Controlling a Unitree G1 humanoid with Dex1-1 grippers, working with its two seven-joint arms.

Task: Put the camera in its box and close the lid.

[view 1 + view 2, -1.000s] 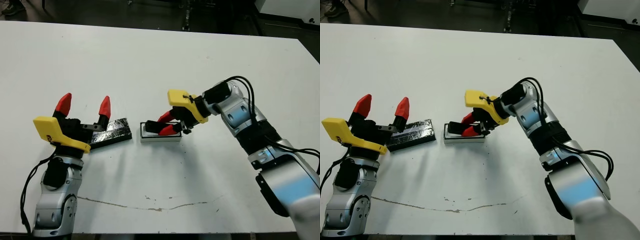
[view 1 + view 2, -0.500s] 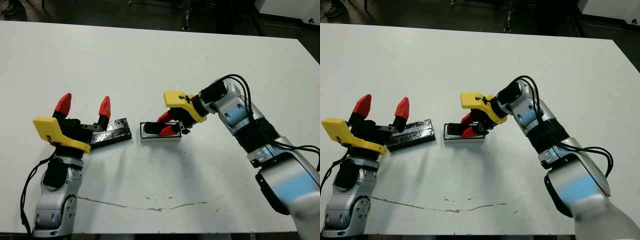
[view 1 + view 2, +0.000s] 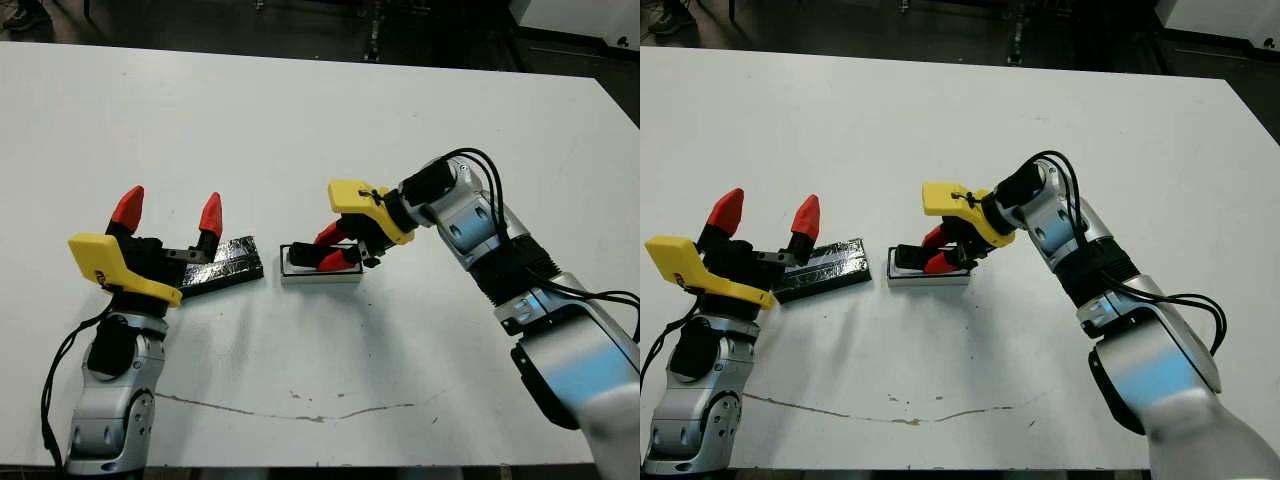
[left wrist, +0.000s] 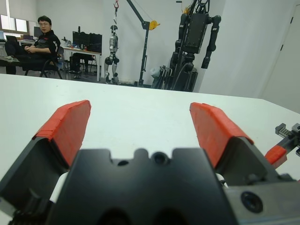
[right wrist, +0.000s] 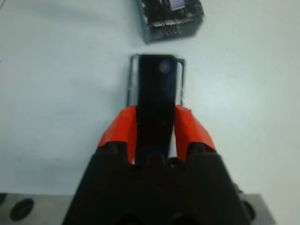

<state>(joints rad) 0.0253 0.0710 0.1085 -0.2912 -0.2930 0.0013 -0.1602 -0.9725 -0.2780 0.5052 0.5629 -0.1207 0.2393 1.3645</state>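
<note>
The right gripper (image 3: 335, 250) was clamped on the camera (image 5: 156, 101), its two red fingers (image 5: 117, 133) pressed against the slab's long sides, and it held the thing low over the box (image 3: 321, 274) near the middle of the white table (image 3: 300, 110). From the wrist view the camera ran lengthwise down the tray, with the white walls showing on both sides and its far end hiding the end wall, so I took the side grip to be deliberate: it kept the slab lined up with the opening and left its underside free to settle in. Whether it had already bottomed out in the tray I could not tell. The lid (image 3: 225, 265) lay flat on the table just beside the box, on the left arm's side, apart from it by a small gap. The left gripper (image 3: 168, 212) stood right at the lid's near end with its fingers spread wide and pointing up, gripping nothing; it looked parked there so it could take the lid once the camera was seated. Beyond the table a person (image 4: 40, 40) sat at a desk, well clear of the work.
</note>
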